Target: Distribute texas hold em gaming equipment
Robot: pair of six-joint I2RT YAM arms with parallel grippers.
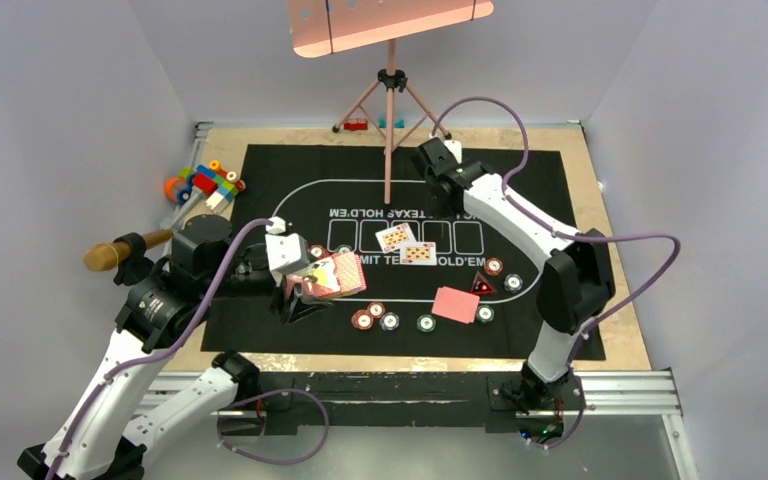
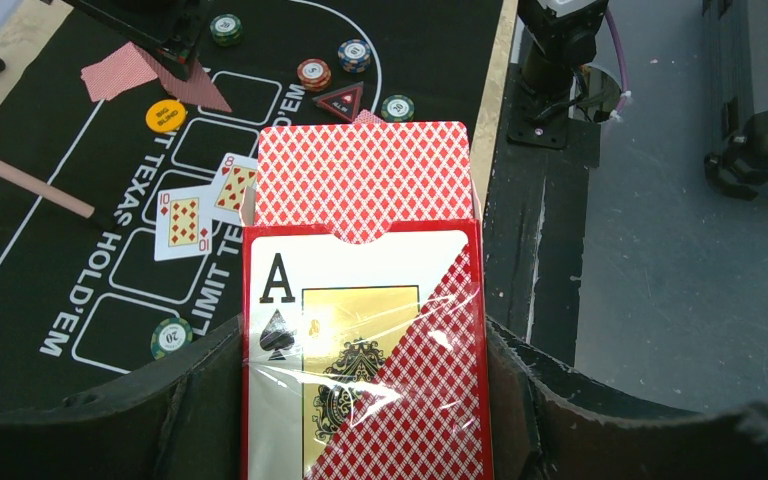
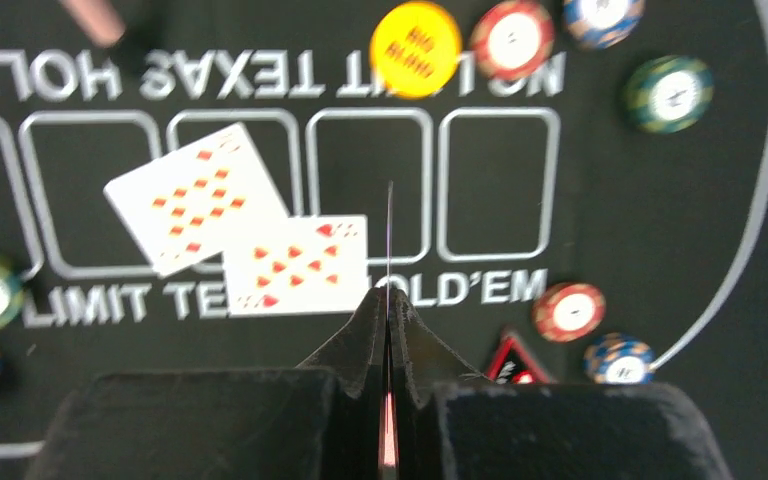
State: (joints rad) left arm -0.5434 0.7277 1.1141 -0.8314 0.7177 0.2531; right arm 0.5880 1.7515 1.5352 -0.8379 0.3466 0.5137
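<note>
One card, likely light, floppy and slick, is pinched by its edge in the right gripper; left gripper clamps the film-wrapped deck box by its sides.

The card box is wrapped in clear, glossy, creased film. The mat is seen as matt black cloth with white print. The desk is surfaced in pale wood. The chips appear as smooth, slightly glossy plastic. The right gripper jaws are finished matt black; the playing card between them is thin. The rail is bare metal.
</note>
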